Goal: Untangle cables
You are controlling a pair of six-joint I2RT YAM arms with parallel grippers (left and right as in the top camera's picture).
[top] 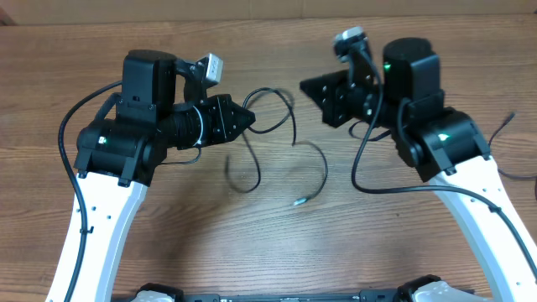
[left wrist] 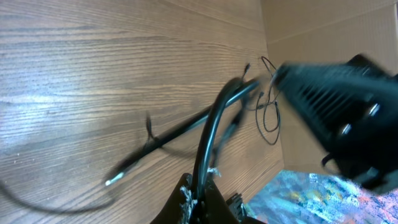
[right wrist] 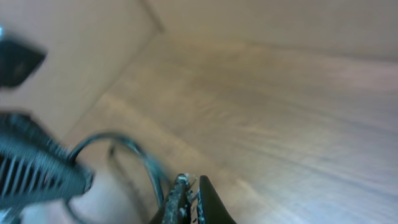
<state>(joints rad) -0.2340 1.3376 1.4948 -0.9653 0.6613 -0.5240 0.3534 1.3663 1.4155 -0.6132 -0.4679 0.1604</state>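
A thin black cable hangs in loose loops above the wooden table between the two arms, one silver plug end [top: 299,201] pointing toward the front. My left gripper [top: 250,117] is shut on a cable [left wrist: 214,118], which rises from between the jaws [left wrist: 200,196] and arches toward the right gripper [left wrist: 280,73]. The right gripper [top: 304,86] hovers just right of the top loop, its jaws [right wrist: 191,190] shut. A blurred cable [right wrist: 146,162] curves past the left side of its fingers; I cannot tell whether it is pinched.
Thick black arm wires hang beside each arm, on the left [top: 67,134] and on the right [top: 359,168]. Another black cord [top: 508,126] lies at the right edge. A cardboard wall [top: 252,8] closes the back of the table.
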